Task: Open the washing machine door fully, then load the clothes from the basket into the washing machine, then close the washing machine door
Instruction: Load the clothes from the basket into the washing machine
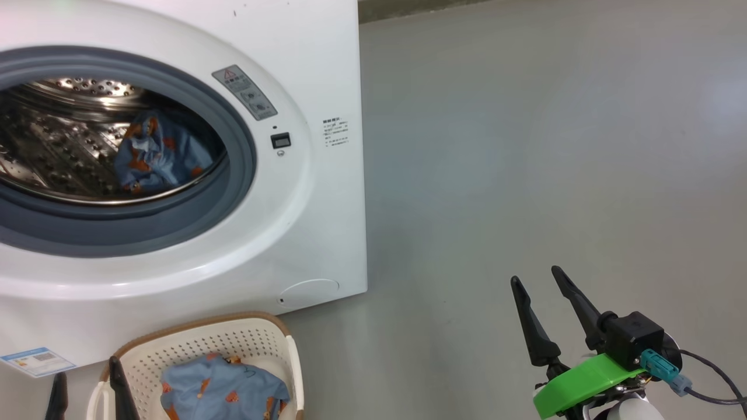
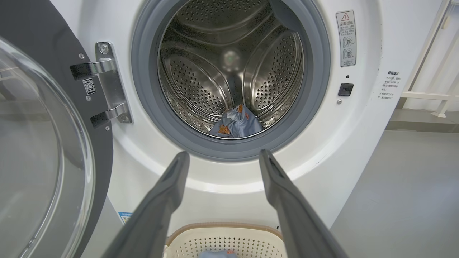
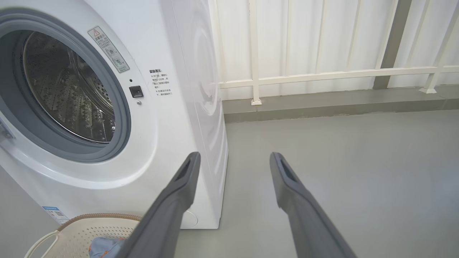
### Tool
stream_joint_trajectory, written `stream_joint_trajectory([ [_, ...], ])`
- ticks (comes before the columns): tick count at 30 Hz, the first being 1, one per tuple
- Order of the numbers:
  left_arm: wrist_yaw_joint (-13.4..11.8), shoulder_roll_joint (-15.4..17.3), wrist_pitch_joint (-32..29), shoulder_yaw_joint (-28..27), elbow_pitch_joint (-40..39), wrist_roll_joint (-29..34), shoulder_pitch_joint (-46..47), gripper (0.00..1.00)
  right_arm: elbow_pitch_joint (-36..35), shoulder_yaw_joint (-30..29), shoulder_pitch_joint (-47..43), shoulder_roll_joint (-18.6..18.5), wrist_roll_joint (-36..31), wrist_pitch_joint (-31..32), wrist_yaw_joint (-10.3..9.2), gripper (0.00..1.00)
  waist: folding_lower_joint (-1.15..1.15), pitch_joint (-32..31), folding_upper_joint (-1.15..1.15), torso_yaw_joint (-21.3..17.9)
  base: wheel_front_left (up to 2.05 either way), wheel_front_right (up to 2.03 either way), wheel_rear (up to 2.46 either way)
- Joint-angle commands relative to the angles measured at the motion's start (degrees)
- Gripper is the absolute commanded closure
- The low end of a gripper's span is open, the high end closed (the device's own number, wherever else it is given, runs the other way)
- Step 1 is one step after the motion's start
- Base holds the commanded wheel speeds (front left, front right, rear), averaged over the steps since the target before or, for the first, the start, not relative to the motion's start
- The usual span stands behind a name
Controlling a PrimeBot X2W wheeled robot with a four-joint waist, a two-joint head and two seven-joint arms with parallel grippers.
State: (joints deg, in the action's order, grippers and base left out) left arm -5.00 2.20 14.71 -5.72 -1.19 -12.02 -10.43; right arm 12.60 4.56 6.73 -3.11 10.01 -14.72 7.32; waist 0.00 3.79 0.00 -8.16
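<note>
Dark-fingered left gripper (image 2: 224, 154) and right gripper (image 1: 537, 275) gape empty before the big white washing machine (image 1: 327, 204) holding light-blue printed clothes (image 1: 154, 154).

Left claw (image 2: 223, 154) spread; right claw (image 3: 235, 155) spread, empty.

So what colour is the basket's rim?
Brown rim on a cream basket; best in the head view.
</note>
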Motion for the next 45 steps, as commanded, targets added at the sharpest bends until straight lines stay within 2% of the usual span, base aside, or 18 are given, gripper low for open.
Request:
stream_joint_trajectory([
  [1,-1.1,0.7,0.3,-1.8,-2.0,0.0,0.2,0.00,-1.5,0.9,-0.4,0.2,-0.9,-0.3,0.17,0.00,0.00,-1.0,0.00,0.3,0.00,0.00,0.00],
  [12,-3.1,0.7,0.3,-2.3,-3.1,-0.4,-1.9,0.00,-1.9,0.6,-1.0,0.2,-1.5,-0.3,0.17,0.00,0.00,-2.5,0.00,1.5,0.00,0.00,0.00],
  [18,-3.3,0.7,0.3,-2.5,-3.6,-0.1,-2.7,0.00,-2.1,0.5,-1.1,0.2,-1.7,-0.3,0.17,0.00,0.00,-3.0,0.00,2.1,0.00,0.00,0.00],
  [38,2.1,0.7,0.3,-1.5,-3.5,2.4,-4.4,0.00,-2.8,0.6,-1.8,0.2,-1.8,-0.3,0.17,0.00,0.00,-3.7,0.00,3.5,0.00,0.00,0.00],
  [45,2.6,0.7,0.3,-1.5,-2.9,2.1,-4.4,0.00,-3.0,0.7,-1.9,0.2,-1.7,-0.3,0.17,0.00,0.00,-3.6,0.00,3.7,0.00,0.00,0.00],
])
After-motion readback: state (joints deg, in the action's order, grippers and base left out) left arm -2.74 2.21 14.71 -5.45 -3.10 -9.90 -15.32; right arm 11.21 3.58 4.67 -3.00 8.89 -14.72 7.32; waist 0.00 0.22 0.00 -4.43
